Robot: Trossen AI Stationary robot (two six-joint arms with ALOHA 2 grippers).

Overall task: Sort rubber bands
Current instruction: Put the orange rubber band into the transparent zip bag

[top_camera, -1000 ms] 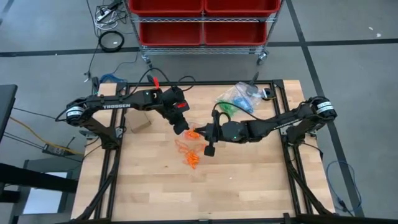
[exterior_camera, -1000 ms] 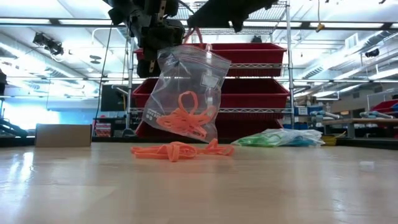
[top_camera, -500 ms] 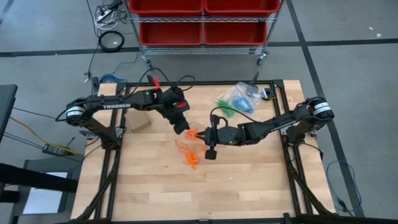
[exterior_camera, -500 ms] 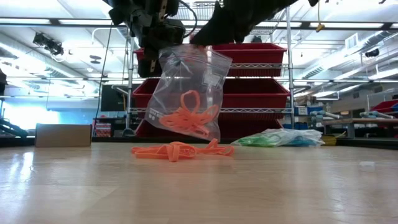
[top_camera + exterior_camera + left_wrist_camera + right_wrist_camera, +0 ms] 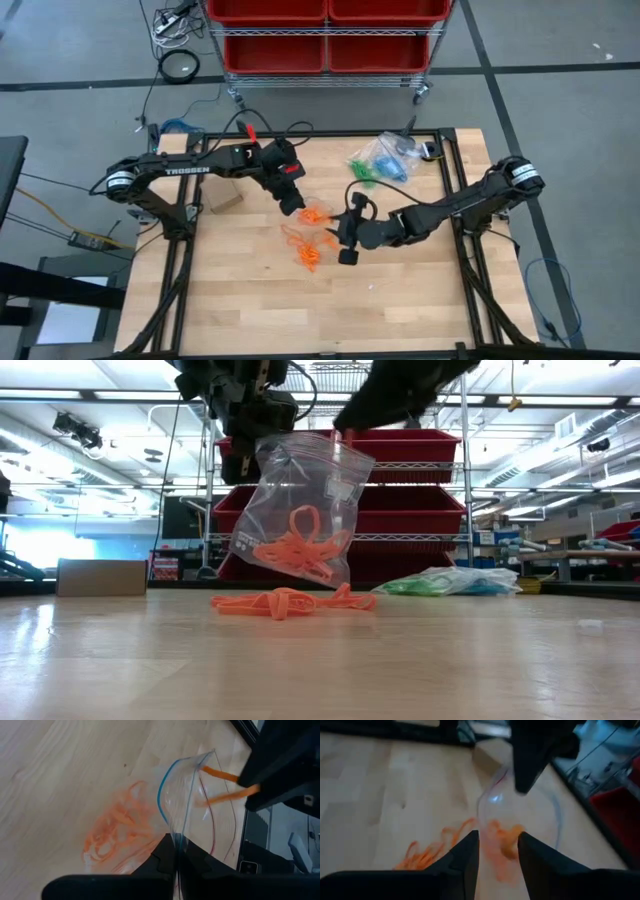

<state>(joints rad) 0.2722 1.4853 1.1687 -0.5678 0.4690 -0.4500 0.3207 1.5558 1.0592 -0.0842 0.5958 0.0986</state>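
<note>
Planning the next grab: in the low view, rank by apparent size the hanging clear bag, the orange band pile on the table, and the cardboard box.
1. Clear bag, largest, though not nearest the camera.
2. Orange band pile.
3. Cardboard box, smallest but farther back, so unsure.

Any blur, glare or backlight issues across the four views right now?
Right wrist view: soft throughout, the clear bag and orange rubber bands smeared. Left wrist view: wood grain sharp, no washout beyond the table edge. Low view: arms backlit to silhouettes by ceiling lights, bag readable, near tabletop defocused. High view: evenly lit, no glare.
</note>
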